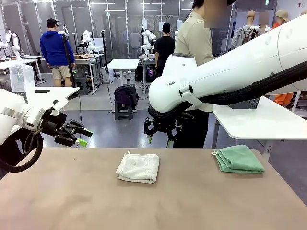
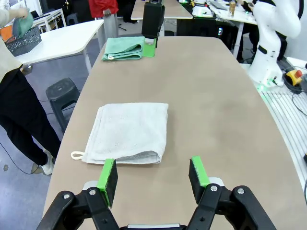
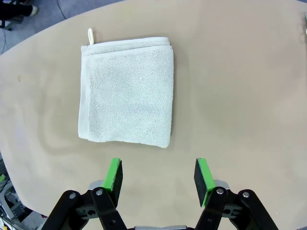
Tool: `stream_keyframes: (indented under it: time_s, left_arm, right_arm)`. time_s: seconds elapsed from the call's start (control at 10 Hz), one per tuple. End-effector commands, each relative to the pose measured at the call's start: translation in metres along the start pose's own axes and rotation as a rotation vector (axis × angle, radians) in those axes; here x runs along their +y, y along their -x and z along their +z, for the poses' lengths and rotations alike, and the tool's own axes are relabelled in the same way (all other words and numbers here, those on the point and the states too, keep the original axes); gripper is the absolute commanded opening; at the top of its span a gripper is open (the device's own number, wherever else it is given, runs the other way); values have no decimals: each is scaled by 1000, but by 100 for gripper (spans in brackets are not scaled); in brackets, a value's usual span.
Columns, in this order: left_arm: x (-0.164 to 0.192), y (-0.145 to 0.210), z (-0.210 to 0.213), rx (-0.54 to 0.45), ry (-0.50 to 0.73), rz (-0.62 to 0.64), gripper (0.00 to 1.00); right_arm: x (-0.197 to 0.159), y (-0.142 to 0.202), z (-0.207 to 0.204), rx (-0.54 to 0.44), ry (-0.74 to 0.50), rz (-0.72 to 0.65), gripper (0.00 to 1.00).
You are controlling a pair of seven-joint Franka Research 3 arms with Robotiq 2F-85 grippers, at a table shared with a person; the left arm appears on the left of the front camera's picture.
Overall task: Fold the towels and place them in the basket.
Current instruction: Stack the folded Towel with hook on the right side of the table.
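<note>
Just ahead of both spread, empty hands (image 3: 158, 176) lies the folded cream towel (image 3: 125, 91).

Bare surface (image 1: 96, 201) fills the lower frame. Only the folded cream towel (image 1: 138, 167) at centre and green towel (image 1: 238, 159) at right interrupt it, well apart.

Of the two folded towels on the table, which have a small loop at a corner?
The cream-white terry towel at the table's middle; its hanging loop sticks out at one corner. The sea-green terry towel shows one too.

grey floor (image 1: 115, 132), white side tables (image 1: 123, 63); black stool (image 2: 62, 91)
</note>
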State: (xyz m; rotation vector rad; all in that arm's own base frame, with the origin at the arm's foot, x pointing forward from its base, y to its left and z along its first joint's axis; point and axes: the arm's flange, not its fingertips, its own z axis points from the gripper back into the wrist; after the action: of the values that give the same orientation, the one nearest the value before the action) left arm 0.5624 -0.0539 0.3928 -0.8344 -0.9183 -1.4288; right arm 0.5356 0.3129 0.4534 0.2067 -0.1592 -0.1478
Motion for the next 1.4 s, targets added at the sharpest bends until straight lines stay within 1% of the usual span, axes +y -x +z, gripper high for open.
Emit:
stream_keyframes:
  time_s: [0.0,0.3,0.4,0.5,0.9,1.1,1.2,1.3]
  left_arm:
    - [-2,-1,1,2,-2,-2,76]
    - [-2,-1,1,2,-2,-2,76]
    - [-2,-1,1,2,-2,-2,76]
    - [-2,-1,1,2,-2,-2,76]
    - [-2,-1,1,2,-2,-2,76]
    - [-2,-1,1,2,-2,-2,76]
    - [-2,-1,1,2,-2,-2,76]
    - [-2,-1,1,2,-2,-2,76]
  right_arm:
    - [0,0,0,-4,7,-8,75]
    - [0,0,0,0,0,0,76]
    - [7,4,-10,-21,8,-25,76]
    - [8,3,-21,-17,19,-46,76]
    - [-7,2,-67,1,27,-107,76]
    - [-15,0,-95,14,5,-97,76]
    - [-18,0,-108,36,-6,-97,76]
    - [-20,0,-116,31,-11,-98,76]
